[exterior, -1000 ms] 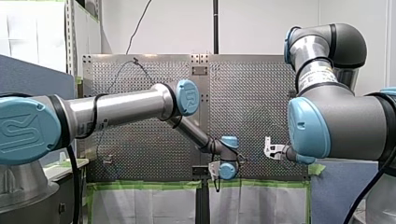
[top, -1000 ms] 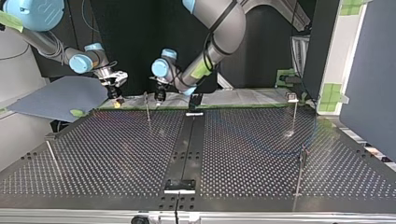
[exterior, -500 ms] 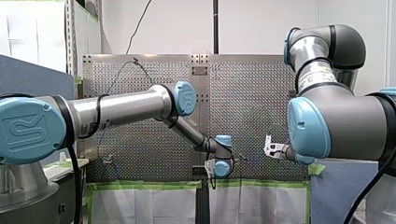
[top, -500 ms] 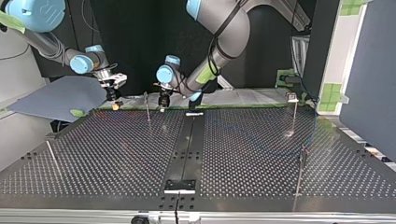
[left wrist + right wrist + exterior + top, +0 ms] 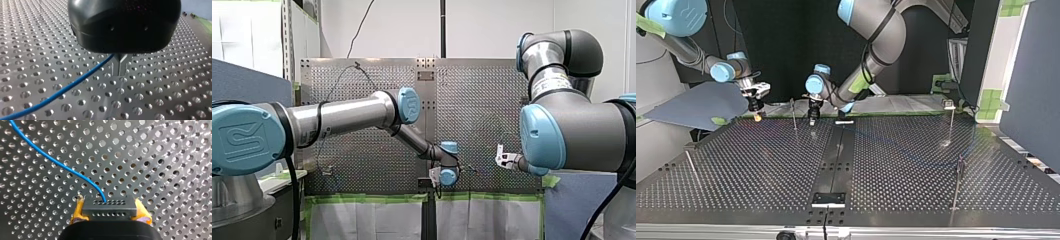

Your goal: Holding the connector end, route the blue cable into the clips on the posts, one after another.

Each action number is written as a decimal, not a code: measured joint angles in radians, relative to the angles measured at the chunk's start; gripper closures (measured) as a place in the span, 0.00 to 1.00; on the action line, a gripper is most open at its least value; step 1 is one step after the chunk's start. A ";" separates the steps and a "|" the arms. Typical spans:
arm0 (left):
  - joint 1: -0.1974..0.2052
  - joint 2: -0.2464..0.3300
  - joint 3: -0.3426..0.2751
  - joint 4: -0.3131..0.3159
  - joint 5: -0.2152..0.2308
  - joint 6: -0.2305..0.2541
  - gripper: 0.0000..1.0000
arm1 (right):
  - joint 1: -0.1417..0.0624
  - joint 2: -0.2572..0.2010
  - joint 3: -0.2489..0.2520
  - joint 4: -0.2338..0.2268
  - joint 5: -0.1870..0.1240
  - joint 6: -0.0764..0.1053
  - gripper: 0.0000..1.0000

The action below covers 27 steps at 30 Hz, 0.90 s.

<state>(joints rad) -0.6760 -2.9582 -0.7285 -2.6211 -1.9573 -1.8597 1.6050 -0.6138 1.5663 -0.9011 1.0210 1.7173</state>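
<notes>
In the right wrist view my right gripper (image 5: 110, 206) is shut with its yellow pads (image 5: 78, 210) on a grey connector block (image 5: 109, 213). The blue cable (image 5: 62, 165) leaves the block and curves away over the perforated table. In the left wrist view my left gripper (image 5: 119, 73) has its metal fingers shut on the blue cable (image 5: 62, 90), which trails off to one side just above the table. In the top view my left gripper (image 5: 812, 117) hangs low beside a thin post (image 5: 794, 114), and my right gripper (image 5: 756, 111) is further to that view's left.
More thin posts with clips stand at the top view's right (image 5: 952, 120), near right (image 5: 958, 182) and near left (image 5: 690, 162). A black rail (image 5: 836, 160) runs down the table's middle. A grey board (image 5: 696, 105) lies beyond the table's far left corner.
My left gripper has moved up a little and slightly to the top view's right. My right gripper has shifted only slightly.
</notes>
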 joint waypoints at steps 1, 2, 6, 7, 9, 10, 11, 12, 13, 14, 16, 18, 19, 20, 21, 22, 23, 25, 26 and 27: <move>0.000 0.000 0.000 0.000 0.000 0.000 0.98 | 0.000 0.001 -0.002 0.001 0.000 0.001 1.00; 0.000 0.000 0.000 0.000 0.000 0.000 0.98 | 0.000 0.002 -0.004 0.001 0.000 0.002 1.00; -0.002 0.000 0.000 -0.002 0.000 0.001 0.98 | -0.001 0.007 -0.009 0.002 0.000 0.004 1.00; -0.002 0.000 0.000 -0.003 0.000 0.001 0.98 | -0.001 0.008 -0.009 0.002 0.000 0.005 1.00; -0.003 0.000 0.000 -0.008 0.002 0.001 0.98 | -0.001 0.010 -0.010 0.002 0.000 0.005 1.00; -0.003 0.000 0.000 -0.011 0.003 0.002 0.98 | -0.001 0.012 -0.011 0.003 0.000 0.005 1.00; -0.003 0.000 0.000 -0.014 0.006 0.002 0.98 | -0.001 0.015 -0.015 0.006 0.000 0.003 1.00; -0.003 0.000 0.000 -0.019 0.010 0.002 0.98 | -0.001 0.019 -0.018 0.010 0.000 0.000 1.00; -0.003 0.000 0.000 -0.022 0.013 0.002 0.98 | -0.001 0.025 -0.022 0.014 0.000 -0.004 1.00; -0.003 0.000 0.000 -0.026 0.016 0.002 0.98 | -0.001 0.033 -0.028 0.018 0.000 -0.009 1.00; -0.002 0.000 0.000 -0.034 0.026 0.002 0.98 | -0.001 0.040 -0.035 0.025 0.001 -0.015 1.00; -0.001 0.000 0.000 -0.038 0.040 0.002 0.98 | -0.001 0.045 -0.041 0.031 0.001 -0.020 1.00; -0.001 0.000 0.000 -0.039 0.047 0.002 0.98 | -0.001 0.046 -0.042 0.033 0.001 -0.021 1.00; 0.000 0.000 0.000 -0.041 0.054 0.002 0.89 | -0.001 0.047 -0.043 0.035 0.002 -0.022 1.00; 0.000 0.000 0.000 -0.041 0.062 0.002 0.83 | -0.001 0.048 -0.044 0.035 0.002 -0.022 1.00; 0.000 0.000 0.000 -0.042 0.067 0.002 0.83 | -0.001 0.048 -0.044 0.036 0.002 -0.022 1.00; 0.000 0.000 0.000 -0.044 0.072 0.003 0.71 | -0.001 0.048 -0.045 0.036 0.002 -0.021 1.00; 0.000 0.000 0.000 -0.051 0.078 0.007 0.62 | -0.001 0.048 -0.045 0.035 0.002 -0.020 1.00; 0.000 0.000 0.000 -0.054 0.081 0.010 0.50 | -0.001 0.048 -0.045 0.035 0.002 -0.020 1.00; 0.000 0.000 0.000 -0.058 0.083 0.016 0.42 | -0.001 0.048 -0.045 0.035 0.002 -0.019 1.00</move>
<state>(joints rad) -0.6755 -2.9580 -0.7282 -2.6794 -1.8740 -1.8439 1.6040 -0.5655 1.5213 -0.8664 1.0232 1.6979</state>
